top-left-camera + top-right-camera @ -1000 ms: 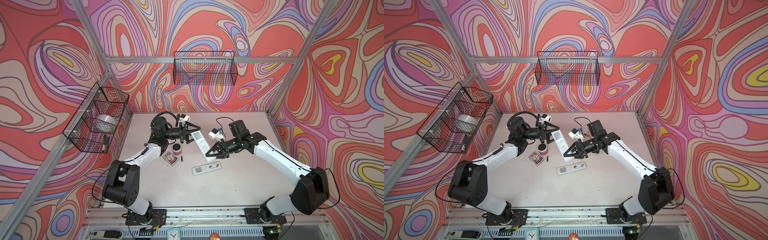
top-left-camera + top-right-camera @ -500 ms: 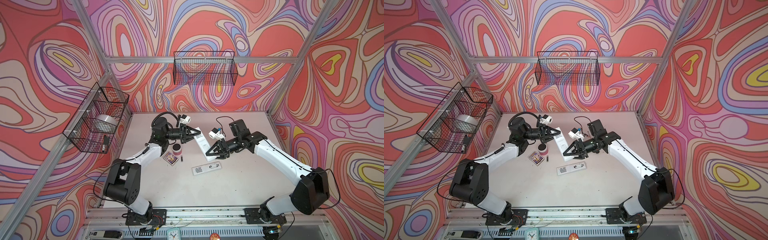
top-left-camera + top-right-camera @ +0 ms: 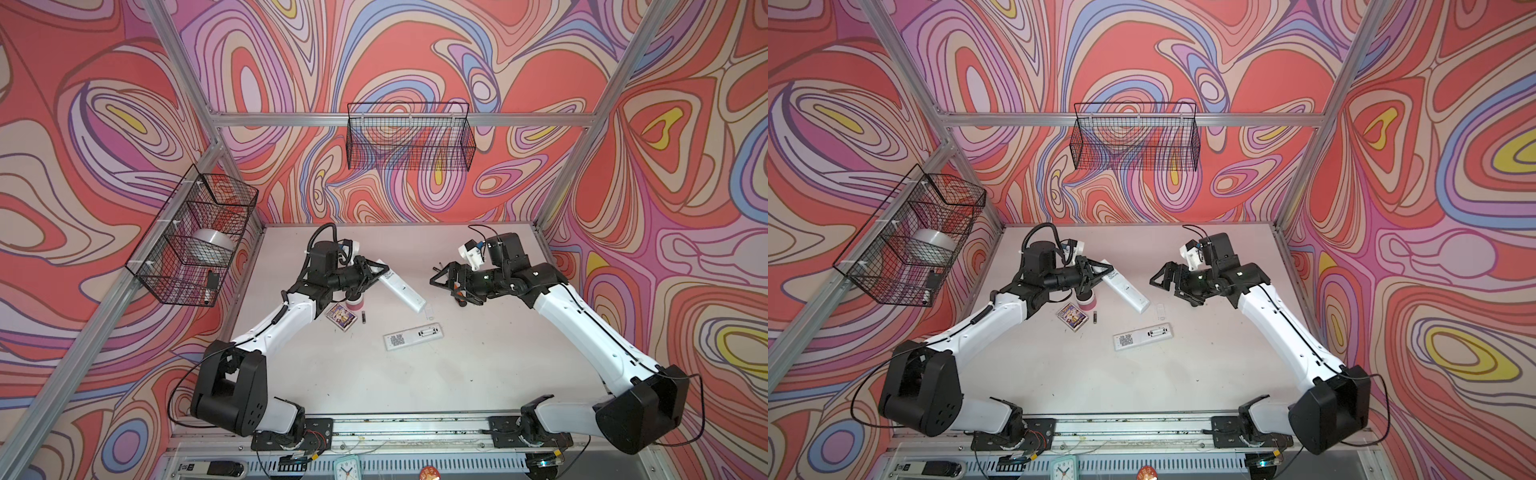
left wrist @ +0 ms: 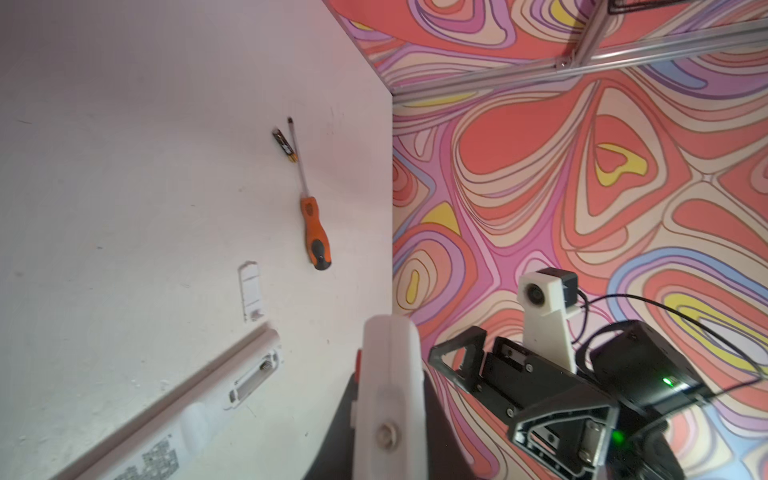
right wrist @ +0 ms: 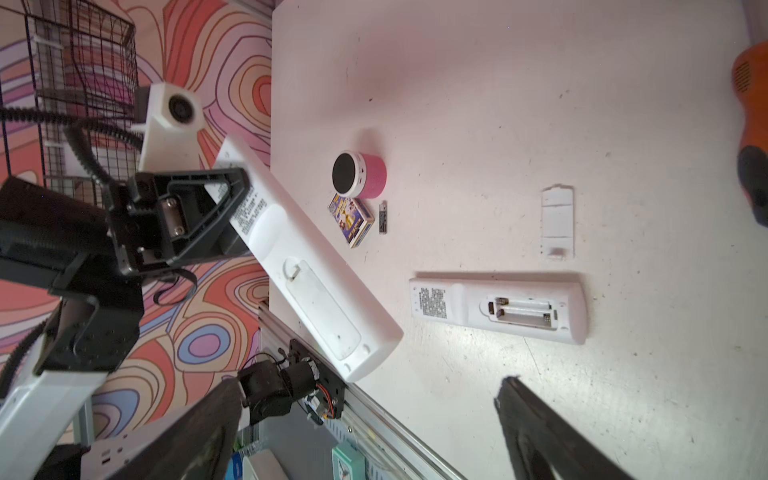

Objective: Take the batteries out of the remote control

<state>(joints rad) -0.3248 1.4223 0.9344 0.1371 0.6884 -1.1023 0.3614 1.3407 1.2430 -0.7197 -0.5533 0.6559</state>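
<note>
My left gripper point(image 3: 371, 272) is shut on one end of a white remote control point(image 3: 401, 289), holding it tilted above the table. Its battery cover point(image 5: 320, 307) looks closed in the right wrist view. My right gripper point(image 3: 442, 280) stands open and empty, well to the right of that remote. A second remote point(image 5: 498, 307) lies flat with its battery bay open and empty, its loose lid point(image 5: 558, 222) beside it. One battery point(image 5: 383, 218) lies beside a card box. Another battery point(image 4: 284, 145) rests at the tip of the screwdriver point(image 4: 313, 232).
A pink speaker point(image 3: 354, 304) and a small card box point(image 3: 340, 316) sit under my left forearm. The orange-handled screwdriver lies below my right gripper. Wire baskets hang on the left wall point(image 3: 195, 245) and the back wall point(image 3: 409, 141).
My left gripper has shut on the remote's end. My right gripper has let go of the other end, opened wide and drawn back to the right.
</note>
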